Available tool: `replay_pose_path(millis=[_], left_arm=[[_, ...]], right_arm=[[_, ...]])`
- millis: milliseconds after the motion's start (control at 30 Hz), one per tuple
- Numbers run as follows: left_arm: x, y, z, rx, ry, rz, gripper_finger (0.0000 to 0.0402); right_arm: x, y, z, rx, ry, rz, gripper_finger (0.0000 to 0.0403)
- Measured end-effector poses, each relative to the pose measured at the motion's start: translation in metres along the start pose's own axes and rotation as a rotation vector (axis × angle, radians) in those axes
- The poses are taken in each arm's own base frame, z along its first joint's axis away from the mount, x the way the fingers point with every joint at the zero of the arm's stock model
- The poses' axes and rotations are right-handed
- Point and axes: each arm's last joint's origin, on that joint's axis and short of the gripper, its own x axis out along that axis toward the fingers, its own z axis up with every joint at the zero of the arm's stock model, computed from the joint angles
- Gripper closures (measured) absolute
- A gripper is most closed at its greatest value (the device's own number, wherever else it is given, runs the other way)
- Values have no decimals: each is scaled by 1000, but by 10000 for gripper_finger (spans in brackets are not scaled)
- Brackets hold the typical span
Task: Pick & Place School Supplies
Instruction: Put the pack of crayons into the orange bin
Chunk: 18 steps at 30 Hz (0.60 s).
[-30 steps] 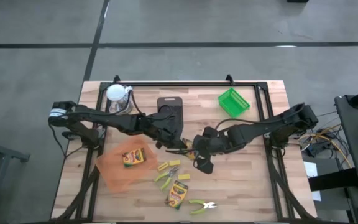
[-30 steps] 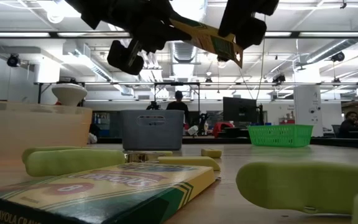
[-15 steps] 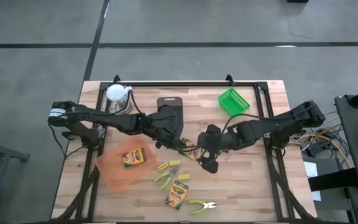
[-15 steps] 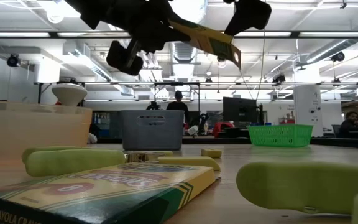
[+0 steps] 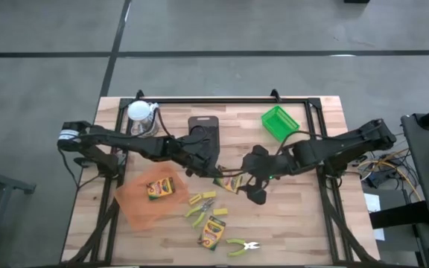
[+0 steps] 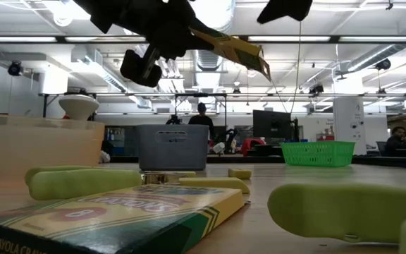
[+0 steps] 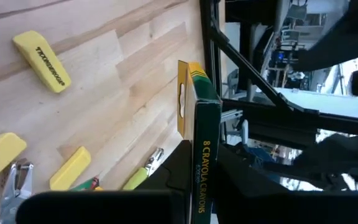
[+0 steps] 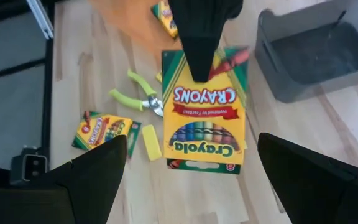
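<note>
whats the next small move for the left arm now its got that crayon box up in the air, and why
Probably carry it toward the orange tray and lower it there. The left gripper is shut on the crayon box, held clear above the table, the right gripper is open and apart from it, and another crayon box already lies on that tray.

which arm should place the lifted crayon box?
Left. The left pincer is shut on the crayon box, holding it above the table. The right pincer is open and empty, facing the box; it would need a handover first.
</note>
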Motion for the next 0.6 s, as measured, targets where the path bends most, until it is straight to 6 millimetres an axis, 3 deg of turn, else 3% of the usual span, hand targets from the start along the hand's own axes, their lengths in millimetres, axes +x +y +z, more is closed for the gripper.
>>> replay_pose_path(millis=[267, 600], left_arm=[[-23, 3, -2, 26, 21, 114, 364], [-91, -2, -17, 39, -55, 260, 364]], right_arm=[[-31, -4, 3, 19, -83, 30, 48], [-49, -9, 2, 27, -126, 51, 48]])
